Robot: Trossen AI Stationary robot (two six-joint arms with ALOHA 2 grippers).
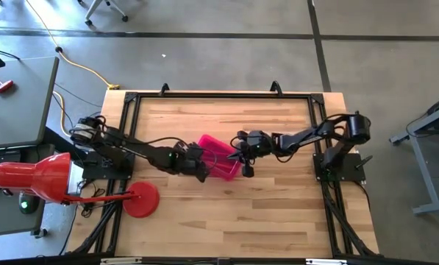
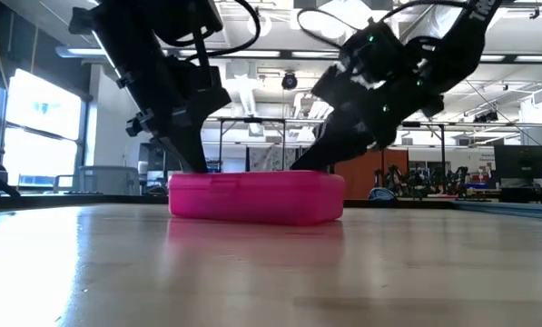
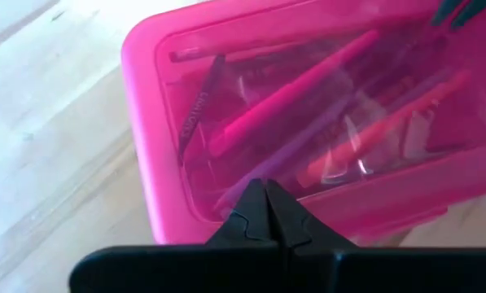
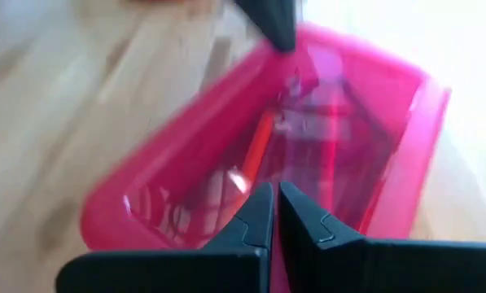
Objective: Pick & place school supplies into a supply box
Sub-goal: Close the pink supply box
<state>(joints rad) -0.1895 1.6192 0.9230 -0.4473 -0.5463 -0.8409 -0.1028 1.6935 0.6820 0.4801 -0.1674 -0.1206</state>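
Observation:
The pink translucent supply box [image 1: 220, 156] lies flat on the wooden table with its lid shut. Through the lid I see several pens and pencils [image 3: 308, 106], pink, red, purple and one dark. The scissors cannot be made out. My left gripper [image 3: 265, 195] is shut and stands on the box's left end [image 2: 202, 171]. My right gripper [image 4: 269, 203] is shut and stands on the box's right end [image 2: 300, 168]. In the high view the left gripper [image 1: 201, 163] and the right gripper [image 1: 240, 157] flank the box. My left gripper's shut fingertips rest on the lid [image 3: 251, 175] near the box's left end, coming down at a slant from the table's left. The box lies flat on the table. My right gripper's shut fingertips meet the lid [image 4: 259, 175] near the box's right end, slanting down from the table's right.
A red round disc [image 1: 140, 200] with a red lamp-like body [image 1: 35, 177] stands at the table's near left corner. A black frame [image 1: 219, 96] runs along the table's far, left and right edges. Bare wood lies near and far of the box.

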